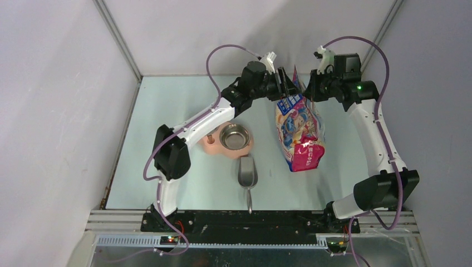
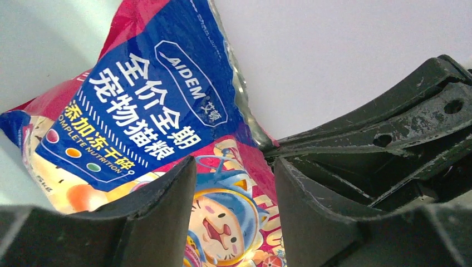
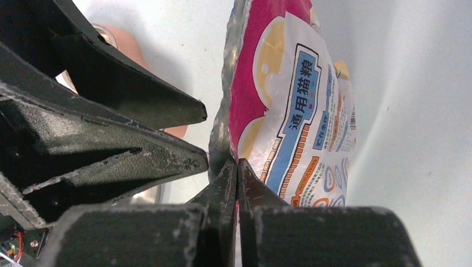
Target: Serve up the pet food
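The blue-pink cat-food bag [image 1: 300,130] stands tilted at the table's back middle. My right gripper [image 1: 308,89] is shut on its top seam, and in the right wrist view [image 3: 237,167] its jaws are pinched flat on the bag [image 3: 289,105]. My left gripper [image 1: 289,89] is open beside the same top edge. In the left wrist view [image 2: 234,189] the bag's printed front [image 2: 156,89] shows between its spread fingers. No kibble shows; the pet food is hidden inside the bag.
A metal bowl [image 1: 245,139] sits in a pink holder [image 1: 210,146] left of the bag. A grey metal scoop [image 1: 247,171] lies in front of it, handle toward the near edge. The enclosure's walls stand close behind both grippers.
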Controlling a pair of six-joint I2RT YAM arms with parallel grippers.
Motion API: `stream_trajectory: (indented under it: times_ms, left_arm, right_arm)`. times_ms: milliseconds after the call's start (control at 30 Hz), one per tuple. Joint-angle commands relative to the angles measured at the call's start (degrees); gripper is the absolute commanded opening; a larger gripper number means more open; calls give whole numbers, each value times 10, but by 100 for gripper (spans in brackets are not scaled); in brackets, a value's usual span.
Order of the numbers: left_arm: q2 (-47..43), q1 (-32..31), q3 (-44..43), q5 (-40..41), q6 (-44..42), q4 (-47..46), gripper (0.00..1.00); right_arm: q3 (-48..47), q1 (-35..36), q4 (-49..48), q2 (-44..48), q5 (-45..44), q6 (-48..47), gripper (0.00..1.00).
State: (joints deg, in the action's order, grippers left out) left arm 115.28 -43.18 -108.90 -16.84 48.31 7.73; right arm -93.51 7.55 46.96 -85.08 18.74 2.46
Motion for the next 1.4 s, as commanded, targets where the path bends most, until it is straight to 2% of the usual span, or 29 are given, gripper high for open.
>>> stream_trajectory:
  times_ms: [0,167,467,700,867,1033,1133,1200,1367]
  left_arm:
    - [-20,-3,-31,45,-17,22,57]
    - [-13,-6,-33,48,-6,17,55]
    - [-4,-14,-47,42,-1,5,58]
    - [5,-15,-44,55,3,21,51]
    - [21,-21,-57,52,7,15,40]
    - [48,-30,-80,64,7,14,37]
    - [56,-35,-99,87,-22,37,4]
    - [54,-37,-116,129,-52,84,0]
    - [23,-28,-124,223,-110,180,0]
  right_arm:
    - [4,3,30,10,2,6,0]
    - [5,5,28,7,-2,8,0]
    - [4,13,28,4,-7,6,0]
    - [4,16,26,4,-11,6,0]
    - [4,16,27,4,-12,6,0]
    - [4,18,27,3,-15,2,0]
    - [3,26,26,2,-51,-13,0]
    - [0,35,23,3,-97,-40,0]
    - [-23,38,17,-2,-167,-85,0]
